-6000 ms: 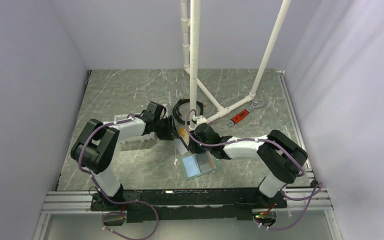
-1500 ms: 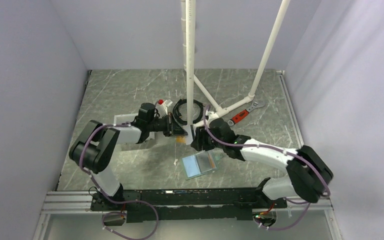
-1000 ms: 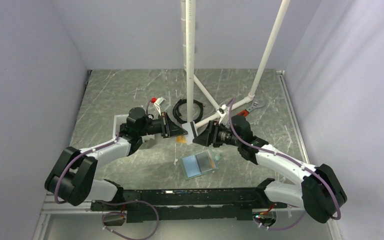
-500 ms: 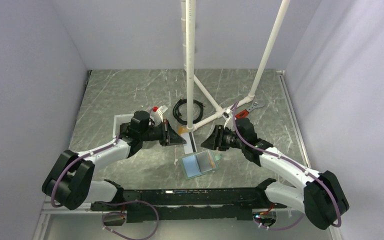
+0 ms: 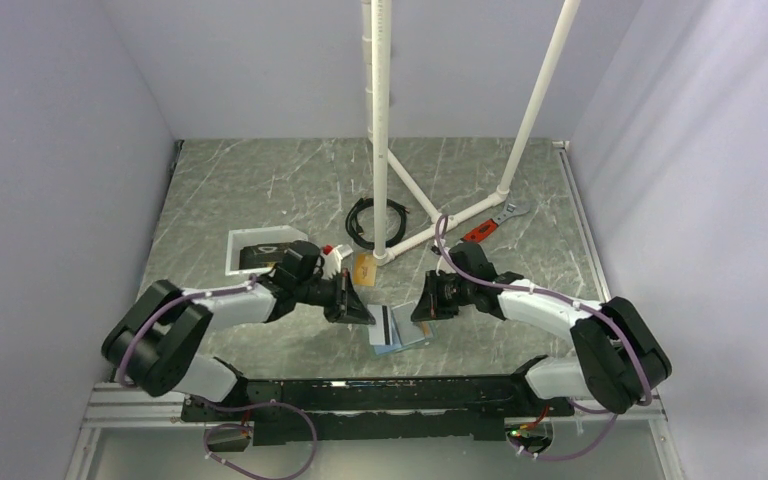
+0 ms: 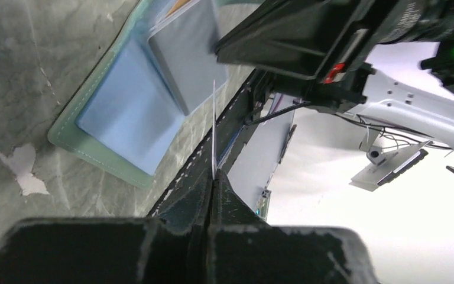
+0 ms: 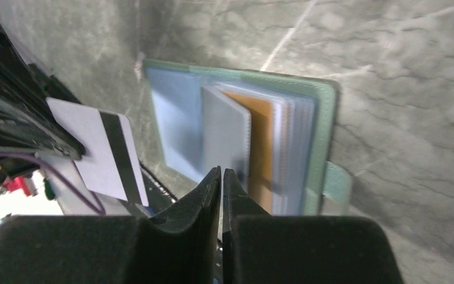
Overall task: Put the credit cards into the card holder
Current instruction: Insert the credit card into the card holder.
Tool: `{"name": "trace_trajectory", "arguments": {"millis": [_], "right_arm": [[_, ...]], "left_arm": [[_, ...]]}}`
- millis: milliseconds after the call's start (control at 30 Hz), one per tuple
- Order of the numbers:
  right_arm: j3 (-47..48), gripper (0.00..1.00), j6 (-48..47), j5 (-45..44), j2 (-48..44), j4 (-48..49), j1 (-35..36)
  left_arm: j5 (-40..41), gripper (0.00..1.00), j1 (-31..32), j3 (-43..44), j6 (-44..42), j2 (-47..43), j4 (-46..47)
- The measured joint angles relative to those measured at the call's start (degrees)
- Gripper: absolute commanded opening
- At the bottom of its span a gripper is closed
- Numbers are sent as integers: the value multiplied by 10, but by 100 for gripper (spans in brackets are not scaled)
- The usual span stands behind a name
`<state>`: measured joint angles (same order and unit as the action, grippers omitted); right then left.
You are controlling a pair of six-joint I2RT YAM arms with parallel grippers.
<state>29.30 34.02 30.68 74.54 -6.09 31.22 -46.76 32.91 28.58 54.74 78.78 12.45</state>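
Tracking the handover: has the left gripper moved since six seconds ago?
Yes. The left gripper, holding a card, has come toward the rail, away from the pipe stand.

No readable text, number or brand on the striped card [image 7: 103,151] or card holder [image 7: 325,118]

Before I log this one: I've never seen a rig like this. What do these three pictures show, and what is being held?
Two robot arms are bolted at the near edge of the table, each ending in a two-finger gripper. The wide picture looks down from above and behind them. The other two come from a camera on each wrist. The left gripper is shut on a white card with a black stripe, held over the open card holder. The right gripper is at the holder's sleeves, jaws nearly closed; whether it pinches one is unclear. Also there: an orange card, a white tray holding a dark card, a cable coil and a wrench.
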Motion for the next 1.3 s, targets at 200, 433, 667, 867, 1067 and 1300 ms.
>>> {"name": "trace_trajectory", "arguments": {"millis": [200,433,667,867,1067,1300], "right_arm": [[4,6,-3,-59,5,-22,0],[16,6,-4,-83,19,-30,0],[23,6,-6,-87,27,-30,1],[23,6,-7,-88,27,-30,1],[23,6,-10,-97,26,-29,0],[23,6,-11,-98,25,-29,1]], "left_arm": [[-12,0,21,0,18,97,53],[-21,0,21,0,34,149,102],[-44,0,21,-2,67,194,177],[-58,0,21,-15,109,239,250],[-59,0,21,-25,124,244,271],[-59,0,21,-29,125,238,268]]}}
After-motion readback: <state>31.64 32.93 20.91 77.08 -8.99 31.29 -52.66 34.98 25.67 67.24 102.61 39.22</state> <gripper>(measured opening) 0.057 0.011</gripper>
